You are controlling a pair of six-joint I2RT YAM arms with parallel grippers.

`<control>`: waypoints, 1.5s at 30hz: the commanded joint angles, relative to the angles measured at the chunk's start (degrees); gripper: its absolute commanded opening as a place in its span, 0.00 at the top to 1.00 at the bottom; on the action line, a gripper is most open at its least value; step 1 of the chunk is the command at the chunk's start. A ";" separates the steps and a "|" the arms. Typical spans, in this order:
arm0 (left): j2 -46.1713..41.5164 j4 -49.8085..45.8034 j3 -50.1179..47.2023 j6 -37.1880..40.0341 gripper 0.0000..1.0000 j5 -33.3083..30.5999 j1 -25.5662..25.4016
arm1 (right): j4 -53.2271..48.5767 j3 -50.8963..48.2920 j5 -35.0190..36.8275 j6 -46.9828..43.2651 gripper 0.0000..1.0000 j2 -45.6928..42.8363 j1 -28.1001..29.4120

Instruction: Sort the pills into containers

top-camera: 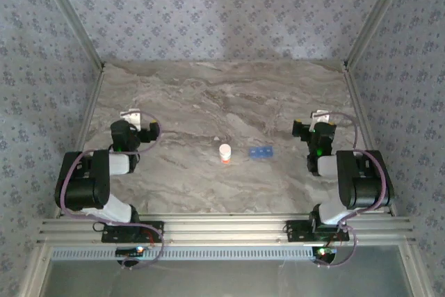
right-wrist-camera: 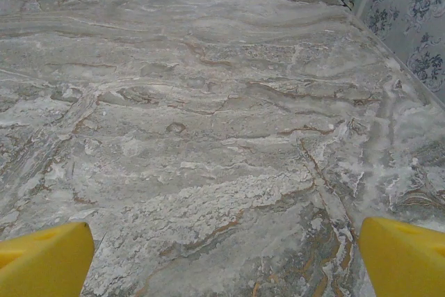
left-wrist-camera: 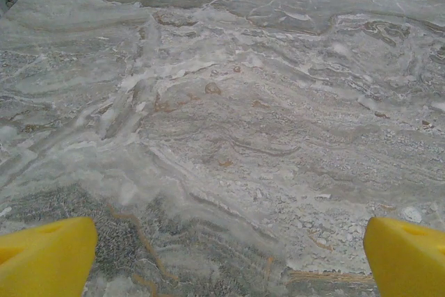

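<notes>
So the blue pill box [top-camera: 261, 152] sits on the marble table [top-camera: 208, 88] just right of the white-and-orange bottle [top-camera: 224, 153] (its label is too small to read). The left gripper [top-camera: 132, 115] is well off to the bottle's left and the right gripper [top-camera: 320, 116] is well to its right, past the box. Both claws are spread wide and holding nothing, yellow fingertips [left-wrist-camera: 45, 259] over bare marble.

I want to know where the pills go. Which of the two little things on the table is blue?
The flat pill box, on the right of the pair. The other, an upright bottle, is white and orange.
</notes>
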 commanded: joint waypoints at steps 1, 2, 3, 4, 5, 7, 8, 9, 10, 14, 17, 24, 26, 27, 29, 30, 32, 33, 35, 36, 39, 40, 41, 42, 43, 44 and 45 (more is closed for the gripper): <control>0.24 1.25 0.07 0.21 0.02 0.24 0.06 | -0.75 1.11 -0.53 -0.95 0.00 0.32 -0.25; 0.22 1.06 0.16 0.17 0.02 0.12 0.10 | -0.75 1.09 -0.53 -0.95 0.01 0.32 -0.25; 0.31 0.78 0.33 0.05 0.02 -0.11 0.10 | -0.75 1.08 -0.53 -0.95 0.00 0.32 -0.25; 0.33 0.52 0.44 -0.10 0.02 -0.24 0.18 | -0.75 1.13 -0.53 -0.95 0.00 0.32 -0.25; 0.33 0.41 0.53 -0.12 0.02 -0.24 0.22 | -0.76 1.13 -0.55 -0.95 0.00 0.32 -0.25; 0.34 0.19 0.74 -0.48 0.02 -0.33 0.45 | -0.75 1.10 -0.53 -0.95 0.00 0.32 -0.25; 0.36 -0.02 0.81 -0.91 0.02 -0.13 0.91 | -0.76 1.14 -0.53 -0.95 0.00 0.32 -0.25; 0.46 0.05 0.84 -0.92 0.02 -0.07 0.95 | -0.75 1.11 -0.53 -0.95 0.00 0.32 -0.25; 0.42 -0.03 0.86 -0.98 0.02 -0.08 0.95 | -0.76 1.09 -0.53 -0.95 0.00 0.32 -0.21; 0.51 -0.08 0.88 -1.00 0.02 0.00 0.92 | -0.75 1.10 -0.53 -0.95 0.00 0.33 -0.24; 0.39 0.00 0.87 -1.01 0.02 -0.15 0.98 | -0.75 1.10 -0.53 -0.95 0.00 0.32 -0.20; 0.37 -0.99 1.32 -1.10 0.02 -2.57 0.33 | -0.80 1.08 -0.61 -0.95 0.00 0.32 -0.21; 0.34 -1.00 1.31 -1.04 0.02 -2.63 0.25 | -0.77 1.14 -0.56 -0.89 0.00 0.32 -0.31; 0.35 -1.00 1.32 -1.10 0.02 -2.60 0.27 | -0.80 1.09 -0.65 -0.87 0.01 0.36 -0.28; 0.34 -0.99 1.32 -1.03 0.02 -2.62 0.25 | -0.99 1.17 -0.87 -0.85 0.00 0.32 -0.41; 0.40 -0.92 1.32 -1.03 0.02 -2.62 0.33 | -0.94 1.19 -0.88 -0.87 0.00 0.32 -0.43; 0.35 -0.90 1.27 -1.07 0.02 -2.62 0.33 | -0.96 1.17 -0.89 -0.87 0.01 0.36 -0.43; 0.35 -0.90 1.32 -1.09 0.02 -2.62 0.25 | -0.93 1.17 -0.88 -0.87 0.00 0.32 -0.43; 0.36 -0.82 1.23 -1.04 0.02 -2.62 0.27 | -0.93 1.16 -0.89 -0.87 0.00 0.32 -0.43; 0.34 -0.73 1.23 -1.11 0.02 -2.60 0.24 | -0.85 1.12 -0.93 -0.87 0.00 0.32 -0.43; -0.50 -1.62 1.44 -0.50 0.02 -1.66 0.19 | -0.07 0.54 -3.60 -1.69 0.00 -0.37 -0.64; -1.66 -3.32 1.81 -0.35 0.02 -2.30 -0.12 | -1.21 0.68 -4.37 -2.59 0.00 -1.31 -0.28; -3.21 -5.87 2.49 -0.58 0.02 -2.91 -0.17 | -2.93 1.10 -3.95 -3.49 0.00 -2.59 0.49; -4.82 -8.97 3.55 -0.75 0.02 -3.22 -0.22 | -5.19 1.88 -2.92 -3.75 0.00 -3.76 1.07; -6.03 -11.31 4.24 -0.89 0.02 -3.33 -0.20 | -7.05 2.32 -2.12 -3.82 0.00 -4.88 1.35; -7.26 -13.07 4.76 -0.75 0.02 -3.15 -0.16 | -8.52 2.66 -1.16 -3.84 0.00 -6.09 1.64; -8.59 -14.21 5.07 -0.63 0.02 -3.28 -0.19 | -9.96 2.90 0.13 -3.72 0.00 -7.65 1.99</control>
